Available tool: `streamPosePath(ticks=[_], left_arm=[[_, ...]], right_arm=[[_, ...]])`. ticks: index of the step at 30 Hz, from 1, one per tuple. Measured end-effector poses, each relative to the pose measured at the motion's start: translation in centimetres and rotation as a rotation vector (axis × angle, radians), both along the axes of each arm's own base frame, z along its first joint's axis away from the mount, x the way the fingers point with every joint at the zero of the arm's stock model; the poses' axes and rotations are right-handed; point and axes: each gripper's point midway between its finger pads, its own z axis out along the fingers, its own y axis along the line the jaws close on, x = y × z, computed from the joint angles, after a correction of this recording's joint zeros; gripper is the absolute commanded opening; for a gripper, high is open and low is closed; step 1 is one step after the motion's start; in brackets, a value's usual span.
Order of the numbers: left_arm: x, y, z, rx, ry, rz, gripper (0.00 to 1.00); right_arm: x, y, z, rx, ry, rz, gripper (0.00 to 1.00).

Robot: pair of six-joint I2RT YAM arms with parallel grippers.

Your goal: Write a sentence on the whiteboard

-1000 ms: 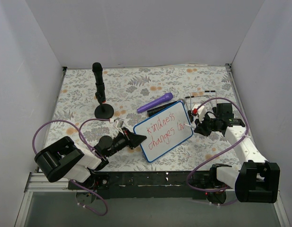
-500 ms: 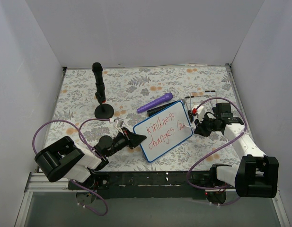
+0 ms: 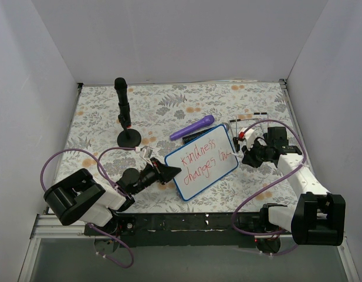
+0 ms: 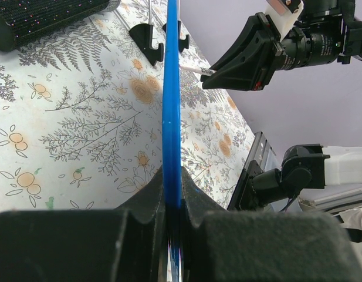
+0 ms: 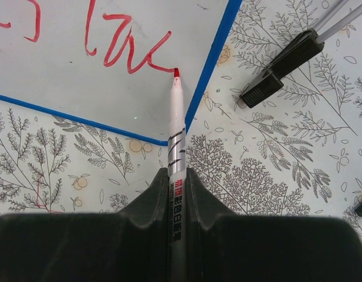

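Observation:
The whiteboard (image 3: pixel 202 161), white with a thin blue frame, lies tilted in the middle of the floral mat. My left gripper (image 3: pixel 173 171) is shut on its near left edge; in the left wrist view the blue frame (image 4: pixel 171 117) runs edge-on between the jaws of my left gripper (image 4: pixel 172 194). The sentence (image 3: pixel 201 162) is in red, two lines, "kindness" over "changes", with more letters (image 5: pixel 125 50) at the right end. My right gripper (image 5: pixel 178 176) is shut on a white marker (image 5: pixel 177 135), whose red tip (image 5: pixel 176 73) touches the board near its right edge, at the end of the last stroke.
A purple microphone (image 3: pixel 192 127) lies just beyond the board. A black stand with an upright post (image 3: pixel 124 114) is at the back left. A black clip on thin rods (image 5: pixel 280 73) lies right of the board. White walls close in the mat on three sides.
The right arm has shifted slightly and the red writing at the right end of the bottom line has grown by a stroke. The left gripper and the board have stayed put.

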Motion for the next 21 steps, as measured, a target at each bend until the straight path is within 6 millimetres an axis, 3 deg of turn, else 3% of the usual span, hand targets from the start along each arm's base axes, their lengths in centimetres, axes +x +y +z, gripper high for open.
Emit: streamPosePath(ticks=[21], left_arm=[[-0.04, -0.05, -0.07, 0.001, 0.0, -0.004, 0.0]], right_arm=[[0.51, 0.68, 0.83, 0.035, -0.043, 0.029, 0.01]])
